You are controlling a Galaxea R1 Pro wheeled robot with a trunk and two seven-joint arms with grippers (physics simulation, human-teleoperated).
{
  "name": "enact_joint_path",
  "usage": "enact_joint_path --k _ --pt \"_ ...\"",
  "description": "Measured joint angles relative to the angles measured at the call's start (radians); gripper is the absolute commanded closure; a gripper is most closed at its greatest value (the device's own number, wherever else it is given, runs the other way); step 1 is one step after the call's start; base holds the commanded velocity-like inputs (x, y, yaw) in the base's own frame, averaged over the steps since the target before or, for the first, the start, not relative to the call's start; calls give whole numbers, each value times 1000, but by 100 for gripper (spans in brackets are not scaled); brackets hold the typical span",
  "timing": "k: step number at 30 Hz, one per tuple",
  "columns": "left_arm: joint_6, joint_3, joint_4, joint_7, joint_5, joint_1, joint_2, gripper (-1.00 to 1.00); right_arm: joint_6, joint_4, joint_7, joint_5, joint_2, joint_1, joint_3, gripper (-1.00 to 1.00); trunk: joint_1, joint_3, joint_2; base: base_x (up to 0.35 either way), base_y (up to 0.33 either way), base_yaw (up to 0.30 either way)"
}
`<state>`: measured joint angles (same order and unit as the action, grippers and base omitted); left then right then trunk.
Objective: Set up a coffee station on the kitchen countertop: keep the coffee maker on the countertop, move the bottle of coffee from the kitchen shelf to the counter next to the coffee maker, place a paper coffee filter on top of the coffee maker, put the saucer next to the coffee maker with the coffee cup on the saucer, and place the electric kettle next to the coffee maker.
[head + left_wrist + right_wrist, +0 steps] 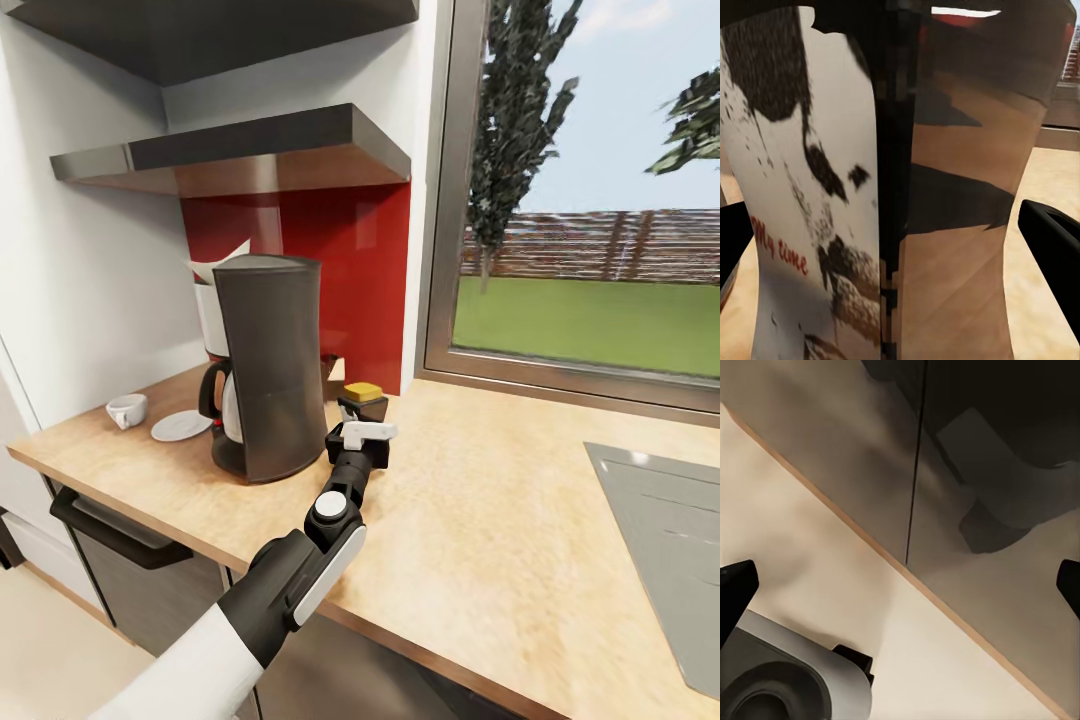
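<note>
Left arm (300,570): white and black, reaching from the lower edge of the head view forward over the tabletop (500,520), a long light-wood surface with visible grain.

Left end effector (362,425): at the bottle of coffee (364,396); in the left wrist view its two black fingers (1054,240) stand spread on either side of the bottle, which fills the gap between them; whether the pads touch the jar cannot be told.

Bottle of coffee: small dark jar with a yellow-gold lid, upright on the tabletop just beside the coffee maker (270,365), on its window side; the pale label with red lettering shows at close range in the left wrist view (810,210).

Coffee maker: tall dark drip machine on the tabletop near its front edge; carafe with black handle (222,400) on the wall side.

Saucer (181,425): small plain white plate, flat on the tabletop just beside the coffee maker; bare.

Coffee cup (128,409): tiny, white, on the tabletop next to the saucer, not on it.

Paper coffee filter (218,262): white, pointed corner rising behind the top of the coffee maker; exact seating hidden.

Steel sink (670,540): set in the tabletop, far right of the head view.

Shelf (240,150): dark board on the wall above; red backsplash (365,270) beneath; window (590,190) beside it.

Right end effector (900,585): black fingertips (736,592) wide apart at the picture's edges, holding nothing; pale floor and grey cabinet fronts (870,457) beyond.
</note>
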<state>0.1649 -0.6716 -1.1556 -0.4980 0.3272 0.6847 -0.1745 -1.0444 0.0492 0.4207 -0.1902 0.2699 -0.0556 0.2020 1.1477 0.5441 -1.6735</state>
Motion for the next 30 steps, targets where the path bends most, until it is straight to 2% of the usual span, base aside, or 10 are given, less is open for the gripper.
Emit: enact_joint_path --k 30 --pt "0 0 1 0 0 0 0 100 0 0 0 0 0 0 0 -100 0 16 0 0 0 0"
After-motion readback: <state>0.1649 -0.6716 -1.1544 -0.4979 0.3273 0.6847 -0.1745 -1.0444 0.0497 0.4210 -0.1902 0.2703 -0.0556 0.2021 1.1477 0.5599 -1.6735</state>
